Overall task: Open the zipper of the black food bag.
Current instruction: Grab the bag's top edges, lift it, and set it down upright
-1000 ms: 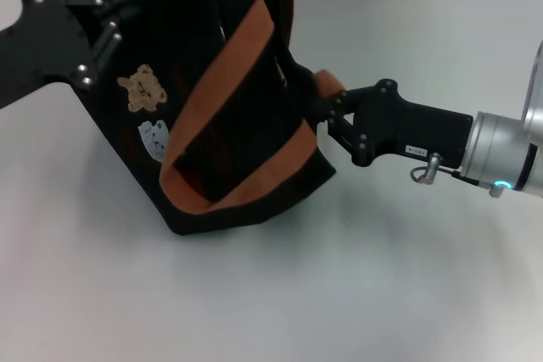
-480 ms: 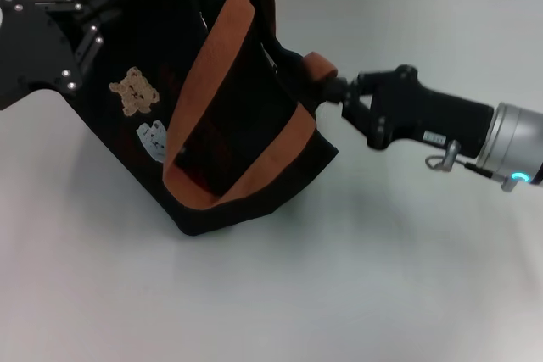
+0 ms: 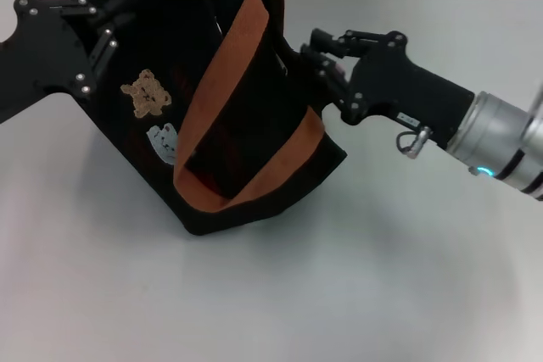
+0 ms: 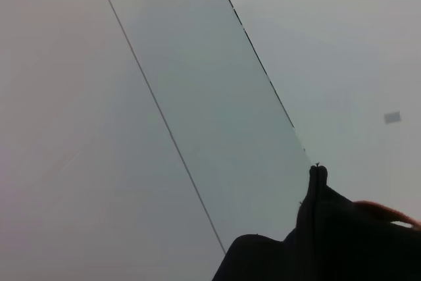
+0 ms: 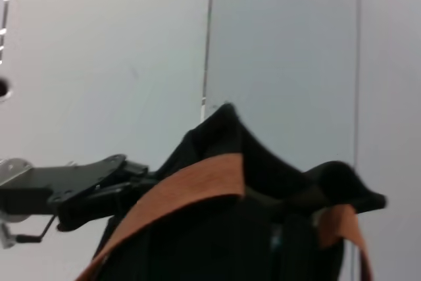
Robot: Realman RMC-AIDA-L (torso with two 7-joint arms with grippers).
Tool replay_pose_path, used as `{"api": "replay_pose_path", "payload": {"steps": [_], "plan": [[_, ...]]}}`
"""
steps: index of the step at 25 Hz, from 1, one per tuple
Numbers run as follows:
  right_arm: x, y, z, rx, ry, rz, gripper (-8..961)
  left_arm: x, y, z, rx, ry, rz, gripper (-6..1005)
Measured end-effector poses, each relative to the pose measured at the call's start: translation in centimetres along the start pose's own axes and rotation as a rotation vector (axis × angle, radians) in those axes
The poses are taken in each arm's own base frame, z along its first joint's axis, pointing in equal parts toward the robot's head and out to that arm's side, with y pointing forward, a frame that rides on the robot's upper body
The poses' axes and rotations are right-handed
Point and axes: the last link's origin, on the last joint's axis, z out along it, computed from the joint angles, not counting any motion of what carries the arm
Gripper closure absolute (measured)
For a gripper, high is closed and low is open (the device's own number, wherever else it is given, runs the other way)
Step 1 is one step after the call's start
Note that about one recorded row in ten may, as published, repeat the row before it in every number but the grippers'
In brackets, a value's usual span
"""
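Head view: the black food bag point(image 3: 221, 99) stood tilted on the white table point(image 3: 356, 294), at its far left. The left gripper point(image 3: 106, 23) met its upper left corner; its fingers were closed on it. The right gripper point(image 3: 318, 61) was beside the right side, fingers in view and part open. The zipper could not be made out.

Left wrist view: a pinched black fabric peak point(image 4: 317, 182) rose against the wall.

Right wrist view: an orange-brown handle point(image 5: 191, 189) crossed the bag.

Risk: a sideways pull could drag or topple the bag. Open table lay in front and to the right.

White table point(image 3: 356, 294), the tilted black food bag point(image 3: 246, 142) resting on it by its lower edge.
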Motion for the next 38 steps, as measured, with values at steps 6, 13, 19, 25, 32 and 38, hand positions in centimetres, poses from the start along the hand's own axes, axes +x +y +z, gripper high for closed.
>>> {"api": "replay_pose_path", "payload": {"steps": [6, 13, 19, 25, 32, 38], "plan": [[0.4, 0.2, 1.7, -0.060, 0.071, 0.005, 784, 0.0, 0.2, 0.3, -0.007, 0.009, -0.006, 935], [0.5, 0.0, 2.8, -0.076, 0.117, 0.016, 778, 0.1, 0.1, 0.5, -0.013, 0.018, -0.001, 935], [0.7, -0.5, 3.6, -0.069, 0.160, 0.014, 718, 0.2, 0.1, 0.7, -0.019, 0.025, 0.003, 934], [0.9, -0.7, 3.6, -0.058, 0.171, -0.027, 725, 0.3, 0.1, 0.8, -0.025, 0.032, 0.004, 934], [1.4, -0.6, 2.9, -0.028, 0.165, -0.150, 728, 0.3, 0.3, 0.9, -0.029, 0.037, -0.003, 935], [2.1, -0.1, 2.2, 0.009, 0.170, -0.282, 729, 0.4, 0.5, 0.9, -0.034, 0.046, -0.009, 935]]}}
